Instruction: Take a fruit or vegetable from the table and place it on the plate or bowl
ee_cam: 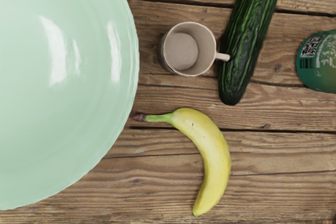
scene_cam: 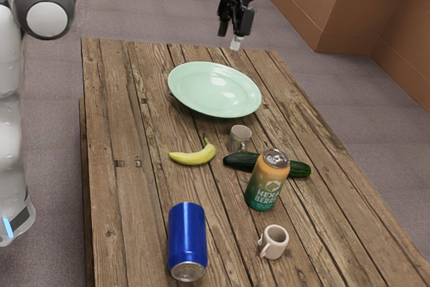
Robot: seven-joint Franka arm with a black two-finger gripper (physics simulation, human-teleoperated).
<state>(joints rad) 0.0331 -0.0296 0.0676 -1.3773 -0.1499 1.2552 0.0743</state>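
Note:
A yellow banana (scene_cam: 193, 156) (ee_cam: 210, 150) lies on the wooden table (scene_cam: 127, 132), just in front of a pale green plate (scene_cam: 215, 89) (ee_cam: 63, 87). A dark green cucumber (scene_cam: 242, 160) (ee_cam: 249, 35) lies to the banana's right in the exterior view, partly behind a green can (scene_cam: 267, 179). My gripper (scene_cam: 230, 35) hangs high above the plate's far edge, open and with nothing between its fingers.
A small beige mug (scene_cam: 238, 138) (ee_cam: 186, 48) stands between plate, banana and cucumber. The green can (ee_cam: 317, 61) stands upright by the cucumber. A blue can (scene_cam: 187, 240) lies on its side at the front, with a second beige mug (scene_cam: 274, 241) to its right. Brown walls rise at the exterior view's right.

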